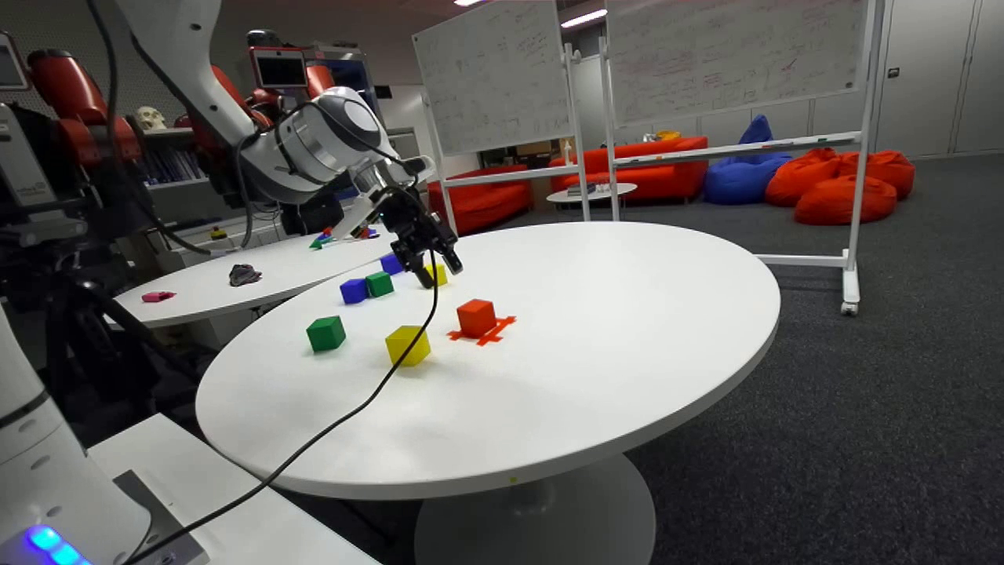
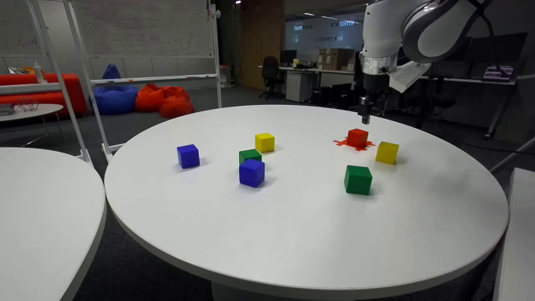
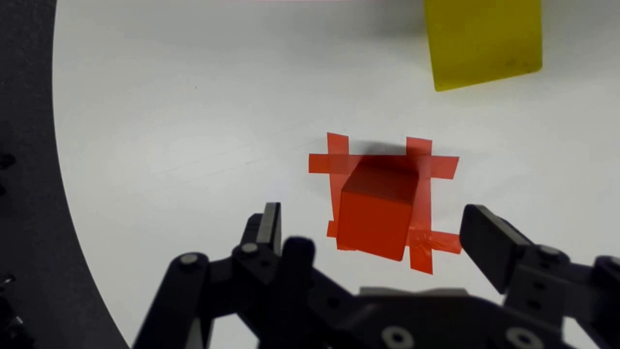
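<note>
In the wrist view my gripper [image 3: 370,208] is open, its fingers [image 3: 489,242] wide apart with nothing gripped between them. Beyond the fingertips a red cube [image 3: 373,225] rests on a frame of red tape [image 3: 420,208] stuck to the white table, slightly turned against the tape lines. Both exterior views show this red cube [image 1: 477,318] on its tape, and the gripper [image 2: 367,117] hangs above table height, apart from the cube. A yellow cube [image 3: 484,43] lies near it, also visible in an exterior view [image 2: 387,153].
A green cube [image 2: 358,180] stands nearby. Farther off are two blue cubes, one at the edge of the group [image 2: 188,156] and one [image 2: 252,173] partly covering a green cube [image 2: 250,154], plus another yellow cube [image 2: 264,142]. A black cable [image 1: 345,420] crosses an exterior view.
</note>
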{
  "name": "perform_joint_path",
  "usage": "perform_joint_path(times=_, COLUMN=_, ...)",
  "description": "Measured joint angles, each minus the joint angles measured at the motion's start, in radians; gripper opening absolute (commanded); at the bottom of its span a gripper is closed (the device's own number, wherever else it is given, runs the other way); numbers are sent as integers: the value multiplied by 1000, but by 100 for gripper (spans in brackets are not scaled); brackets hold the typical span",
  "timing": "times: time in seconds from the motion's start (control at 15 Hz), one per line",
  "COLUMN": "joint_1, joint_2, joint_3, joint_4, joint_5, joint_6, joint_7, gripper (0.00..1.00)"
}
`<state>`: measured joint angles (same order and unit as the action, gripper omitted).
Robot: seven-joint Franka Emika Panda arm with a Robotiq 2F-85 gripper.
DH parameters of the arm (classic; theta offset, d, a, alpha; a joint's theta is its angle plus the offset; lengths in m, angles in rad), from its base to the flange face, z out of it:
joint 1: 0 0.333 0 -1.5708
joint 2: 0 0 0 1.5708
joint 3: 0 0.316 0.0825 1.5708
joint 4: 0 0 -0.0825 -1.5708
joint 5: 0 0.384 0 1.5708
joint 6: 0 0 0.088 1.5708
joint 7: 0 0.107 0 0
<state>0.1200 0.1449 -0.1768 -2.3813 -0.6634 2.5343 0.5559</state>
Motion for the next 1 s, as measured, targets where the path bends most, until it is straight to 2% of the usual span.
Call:
perform_joint_path(times=0.27, joint_1=-5, joint_2=-134, joint_3=43, joint_4=-80, joint_5=-92, joint_6=-22, joint_7=90, gripper=100)
perform_joint_path(times=0.53, joint_1=-22, joint_2=-241, joint_3=111, joint_4=-124, joint_5=-111, joint_6=-86, joint_7=102, gripper=100)
perform_joint_path(times=0.73, joint_1=-42, joint_2=-296, joint_3=149, joint_4=-132, joint_5=-111, joint_6=-123, joint_7=89, gripper=100)
perform_joint_path(times=1.0, joint_1=-80, joint_2=-332, joint_3=158, joint_4=-133, joint_5=-111, joint_6=-125, joint_7=-4, gripper=100)
